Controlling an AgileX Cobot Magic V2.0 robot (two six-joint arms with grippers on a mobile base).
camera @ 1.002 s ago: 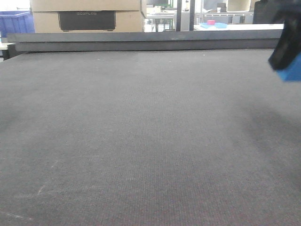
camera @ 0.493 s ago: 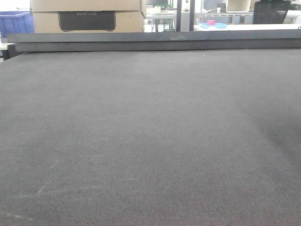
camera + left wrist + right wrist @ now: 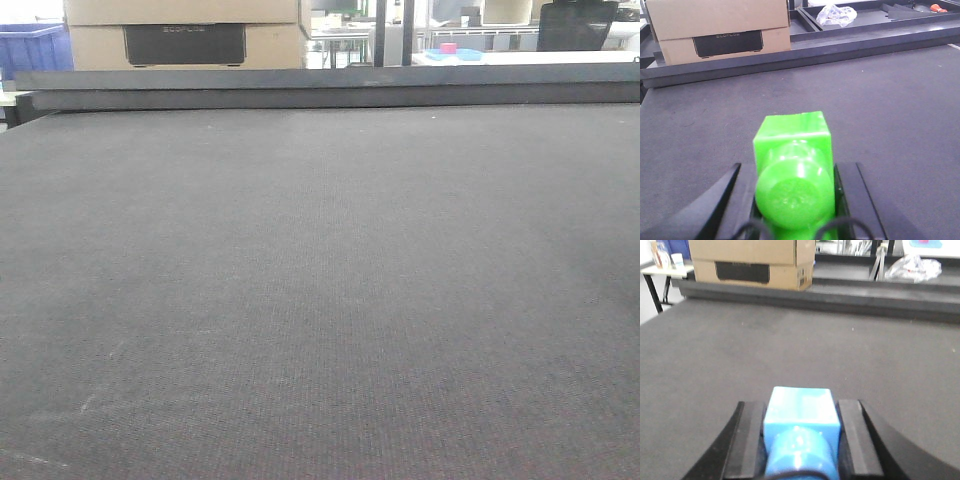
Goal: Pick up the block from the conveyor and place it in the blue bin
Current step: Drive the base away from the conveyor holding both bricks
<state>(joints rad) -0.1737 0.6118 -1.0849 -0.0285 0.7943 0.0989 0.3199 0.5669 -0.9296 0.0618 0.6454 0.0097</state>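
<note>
Block [image 3: 799, 402] sits clamped in right gripper [image 3: 800, 415] over conveyor [image 3: 730, 350], while left gripper [image 3: 796, 172] is clamped on a green block [image 3: 792, 132].

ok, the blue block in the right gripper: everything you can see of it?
The bright blue boxy block shows only in the right wrist view. Glossy, plastic-looking, flat square-edged faces, a rounded blue knob on its near side. It sits level, clamped in the right gripper, one black finger against each side. The dark grey woven conveyor belt lies beyond; whether the block's underside touches it is hidden.
</note>
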